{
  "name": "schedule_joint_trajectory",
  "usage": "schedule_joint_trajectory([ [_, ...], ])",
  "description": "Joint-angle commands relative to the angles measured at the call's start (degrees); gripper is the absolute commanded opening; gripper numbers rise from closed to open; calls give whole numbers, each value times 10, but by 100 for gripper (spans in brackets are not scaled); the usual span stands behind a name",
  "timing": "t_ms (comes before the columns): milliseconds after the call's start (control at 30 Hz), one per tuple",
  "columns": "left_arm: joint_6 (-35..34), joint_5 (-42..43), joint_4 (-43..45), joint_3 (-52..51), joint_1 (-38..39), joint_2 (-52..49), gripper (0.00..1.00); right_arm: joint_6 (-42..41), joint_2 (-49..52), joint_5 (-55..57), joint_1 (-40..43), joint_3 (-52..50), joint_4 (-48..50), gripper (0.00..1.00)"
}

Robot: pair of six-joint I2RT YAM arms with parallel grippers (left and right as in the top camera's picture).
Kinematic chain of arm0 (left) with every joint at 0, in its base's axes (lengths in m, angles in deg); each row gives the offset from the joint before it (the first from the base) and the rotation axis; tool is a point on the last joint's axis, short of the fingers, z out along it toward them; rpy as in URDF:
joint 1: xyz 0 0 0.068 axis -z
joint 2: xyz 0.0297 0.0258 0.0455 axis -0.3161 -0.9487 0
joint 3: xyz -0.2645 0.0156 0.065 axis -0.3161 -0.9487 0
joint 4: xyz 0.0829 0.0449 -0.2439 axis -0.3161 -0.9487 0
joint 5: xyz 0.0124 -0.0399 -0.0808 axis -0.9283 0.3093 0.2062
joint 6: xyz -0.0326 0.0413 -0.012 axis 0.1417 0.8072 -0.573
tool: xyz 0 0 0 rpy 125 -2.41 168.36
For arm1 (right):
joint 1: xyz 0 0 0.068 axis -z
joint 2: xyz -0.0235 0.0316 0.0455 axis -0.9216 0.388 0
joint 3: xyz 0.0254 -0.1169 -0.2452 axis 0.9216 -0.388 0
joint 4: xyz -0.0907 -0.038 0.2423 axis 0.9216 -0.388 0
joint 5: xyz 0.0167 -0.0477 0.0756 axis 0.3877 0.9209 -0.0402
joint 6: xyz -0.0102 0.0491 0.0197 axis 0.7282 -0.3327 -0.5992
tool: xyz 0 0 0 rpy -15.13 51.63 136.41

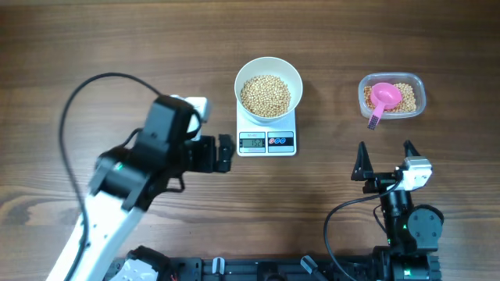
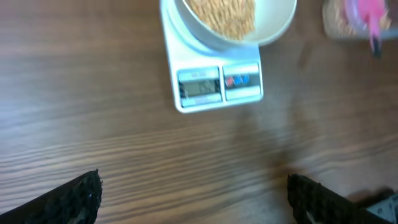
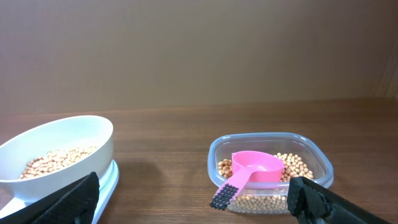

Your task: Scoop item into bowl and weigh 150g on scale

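The white bowl (image 1: pixel 269 81) stands on the white scale (image 1: pixel 266 142) at the table's middle and holds a heap of tan beans (image 1: pixel 265 95). More beans (image 1: pixel 405 102) lie in a clear container (image 1: pixel 392 95) to the right, with a pink scoop (image 1: pixel 383 97) resting in it. My left gripper (image 1: pixel 224 152) is open with nothing between its fingers, just left of the scale's display. My right gripper (image 1: pixel 384 152) is open and empty too, on the near side of the container. The left wrist view shows the scale (image 2: pixel 211 84) and bowl (image 2: pixel 273 25) ahead; the right wrist view shows the scoop (image 3: pixel 255 169) and bowl (image 3: pixel 62 146).
A black cable (image 1: pixel 74 117) loops over the table at the left, behind the left arm. Bare wood lies between the scale and the container (image 3: pixel 270 174). The arms' bases (image 1: pixel 273 269) line the near edge.
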Motion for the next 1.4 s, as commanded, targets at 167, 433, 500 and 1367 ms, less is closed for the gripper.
schedule_joint_trajectory([
  [167, 21, -38, 19, -25, -108, 120, 100, 8, -8, -3, -3, -1, 1, 100],
  [433, 48, -28, 90, -108, -156, 269, 100, 8, -8, -3, -3, -1, 1, 100],
  [500, 48, -28, 108, -130, -156, 308, 100, 8, -8, -3, -3, -1, 1, 100],
  [1367, 138, -13, 366, -392, -243, 536, 100, 8, -8, -3, -3, -1, 1, 100],
])
